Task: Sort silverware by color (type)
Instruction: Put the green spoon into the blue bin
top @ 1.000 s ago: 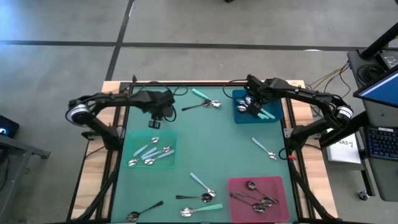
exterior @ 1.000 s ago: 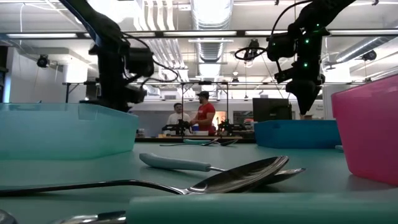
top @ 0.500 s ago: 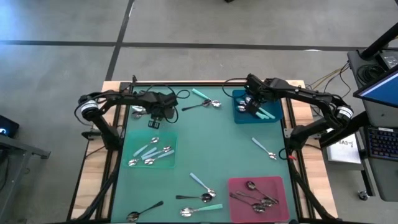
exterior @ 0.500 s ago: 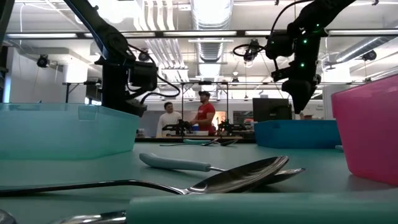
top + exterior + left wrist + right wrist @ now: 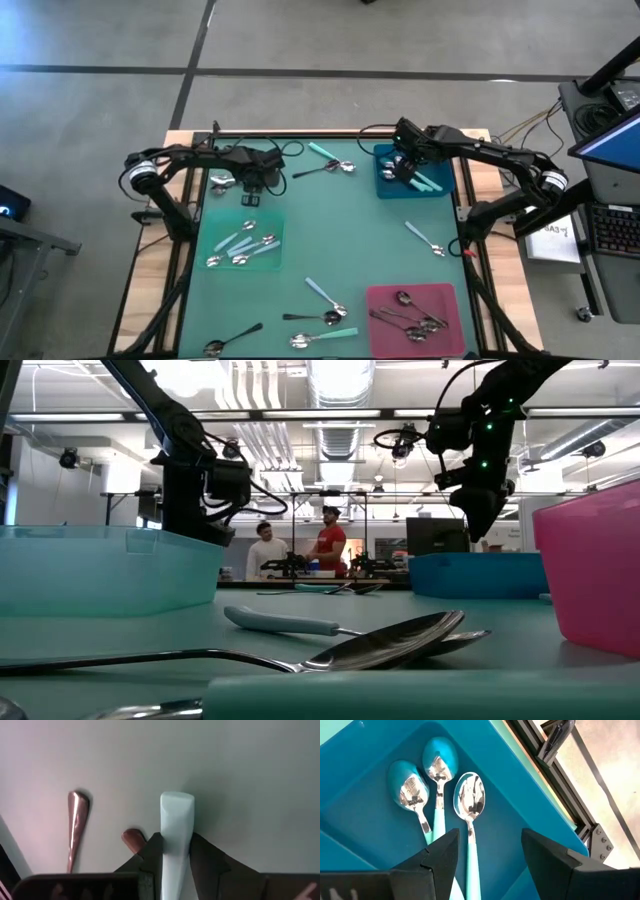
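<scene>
Here the left hand (image 5: 175, 852) sits low over the tabletop (image 5: 340, 230) near its far left corner, its two fingers (image 5: 207, 857) pressed against either side of a pale blue spoon handle (image 5: 176, 822). The handle runs out straight ahead between them, so the grip looks taken along the handle, presumably so the spoon can hang steady when carried. Whether the spoon is already lifted off the surface cannot be told. Beside it in the left wrist view lies a dark metal handle (image 5: 76, 822).

In the high view this hand (image 5: 258, 180) is just beyond the pale tray (image 5: 278, 262), which holds several pale-handled spoons (image 5: 243, 248); that tray is the likely home for the one being gripped.

The right hand (image 5: 487, 852) hovers over the blue tray (image 5: 365, 845) at the far right, fingers spread wide with nothing between them. Below it three teal-handled spoons (image 5: 470, 802) lie side by side, bowls up, against the tray's corner, so it seems to have done its drop there and is free for the next pick.

The pink tray (image 5: 385, 300) at the near right holds the all-metal spoons (image 5: 408, 312). Loose silverware remains: two spoons (image 5: 330, 165) at the far middle, one (image 5: 425, 238) right of centre, a cluster (image 5: 325, 312) near the front middle and a dark-handled one (image 5: 232, 338) at the near left. By my judgement the sorting is somewhere past halfway.
</scene>
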You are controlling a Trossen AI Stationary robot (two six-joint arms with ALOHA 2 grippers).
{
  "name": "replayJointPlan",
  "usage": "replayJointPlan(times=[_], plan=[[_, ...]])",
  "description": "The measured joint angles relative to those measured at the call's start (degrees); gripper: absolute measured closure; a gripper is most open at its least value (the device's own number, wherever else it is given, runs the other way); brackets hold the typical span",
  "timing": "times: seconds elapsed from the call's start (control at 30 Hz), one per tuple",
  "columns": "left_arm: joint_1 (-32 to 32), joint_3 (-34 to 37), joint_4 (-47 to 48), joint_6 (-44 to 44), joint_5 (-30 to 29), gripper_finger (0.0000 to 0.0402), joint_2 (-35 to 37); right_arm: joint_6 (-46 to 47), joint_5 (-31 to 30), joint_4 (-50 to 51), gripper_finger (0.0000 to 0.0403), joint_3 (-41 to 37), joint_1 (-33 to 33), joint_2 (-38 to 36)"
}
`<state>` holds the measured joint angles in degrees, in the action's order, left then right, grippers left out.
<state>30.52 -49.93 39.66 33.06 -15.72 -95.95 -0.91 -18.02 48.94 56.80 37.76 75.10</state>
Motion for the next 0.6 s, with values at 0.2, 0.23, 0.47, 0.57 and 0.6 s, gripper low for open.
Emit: replayJointPlan(times=[0.2,0.23,0.47,0.57,0.6], plan=[[0.28,0.23,-2.15,-6.19,0.67,0.0347,4.52,0.33,0.02,-0.04,0.0197,-0.02,0.0,-0.42],[0.26,0.2,-2.69,-6.82,0.65,0.0347,5.54,0.36,0.05,-0.17,0.0197,0.0,0.0,-0.66],[0.26,0.15,-7.19,-10.64,0.23,0.0347,15.02,2.5,4.76,-2.02,0.0197,-0.02,-0.34,-2.03],[0.26,0.11,-10.38,-14.03,1.47,0.0347,19.62,2.59,10.64,-4.99,0.0197,-0.02,-1.06,-2.26],[0.27,0.09,-11.28,-15.12,2.92,0.0347,21.12,2.77,12.55,-6.5,0.0197,-0.02,-1.49,-2.28]])
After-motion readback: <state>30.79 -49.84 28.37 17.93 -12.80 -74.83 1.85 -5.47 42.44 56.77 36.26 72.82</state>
